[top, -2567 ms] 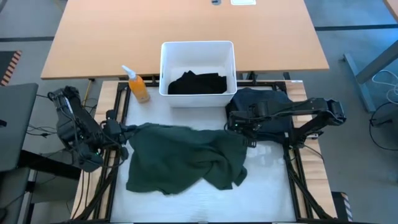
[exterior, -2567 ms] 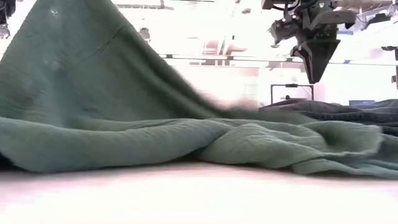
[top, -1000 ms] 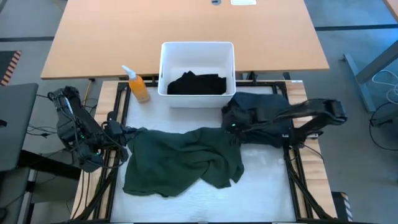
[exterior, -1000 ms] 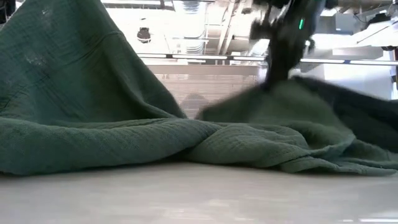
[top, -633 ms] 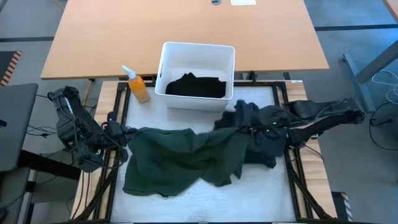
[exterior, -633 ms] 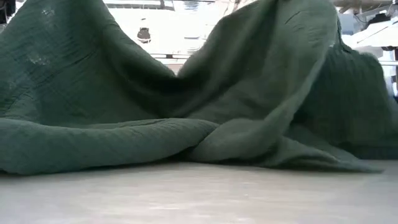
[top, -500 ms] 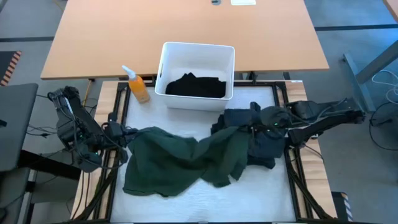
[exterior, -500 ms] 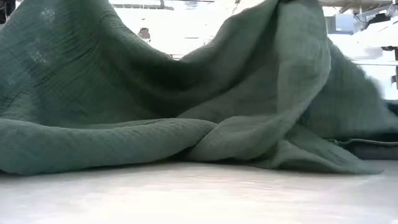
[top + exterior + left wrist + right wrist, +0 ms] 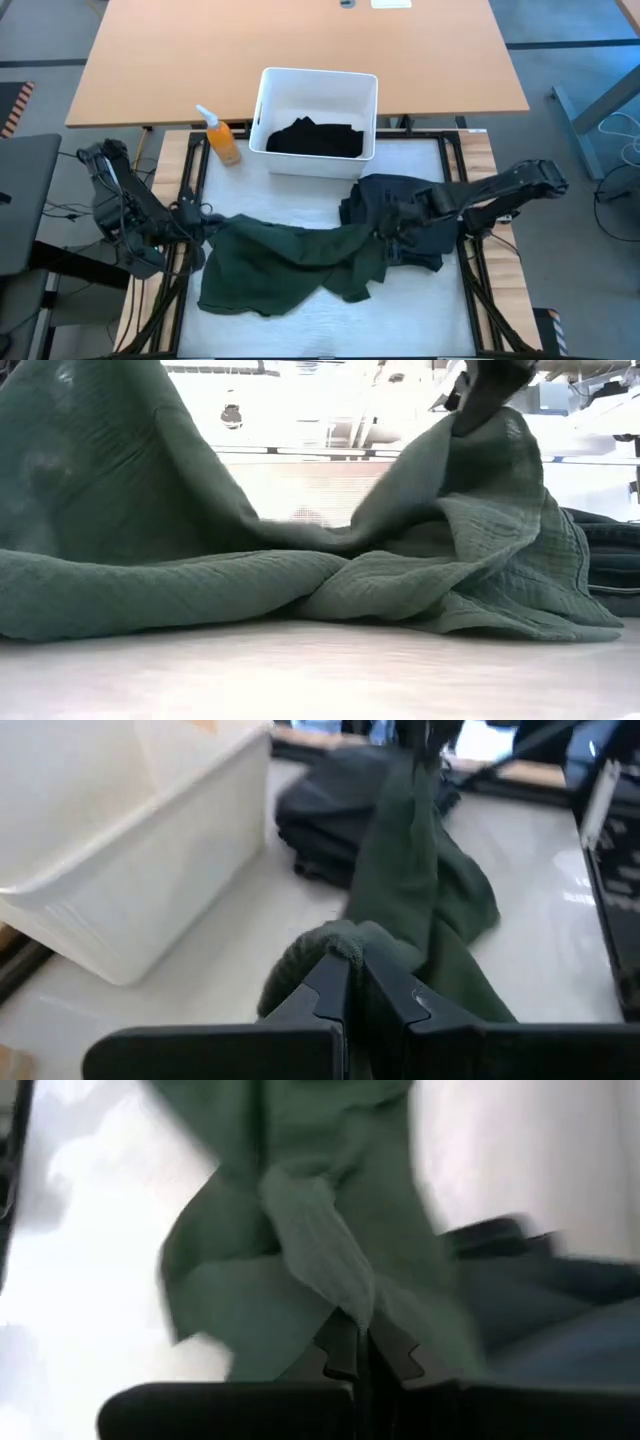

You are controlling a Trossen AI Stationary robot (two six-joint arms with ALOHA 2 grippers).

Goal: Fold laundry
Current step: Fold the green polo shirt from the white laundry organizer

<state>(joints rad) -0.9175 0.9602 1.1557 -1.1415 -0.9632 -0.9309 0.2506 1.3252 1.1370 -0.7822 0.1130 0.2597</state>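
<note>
Fold stage: early, green shirt (image 9: 290, 265) not yet spread.
Left gripper (image 9: 355, 982) and right gripper (image 9: 361, 1342) each pinch it; charcoal garment (image 9: 410, 215) is folded and binned black garment (image 9: 317, 136) remains unfolded.

Low view: green garment (image 9: 200, 550) fills most of the frame, cut off at left and top edges, hiding the desk behind it. Charcoal garment (image 9: 605, 565) cut off at right edge. Right gripper (image 9: 490, 390) blurred, upper part out of frame. Right wrist view: cloth motion-blurred, fold detail unreadable. High view: black garment (image 9: 316, 137) in bin (image 9: 268, 100), shape unclear.
</note>
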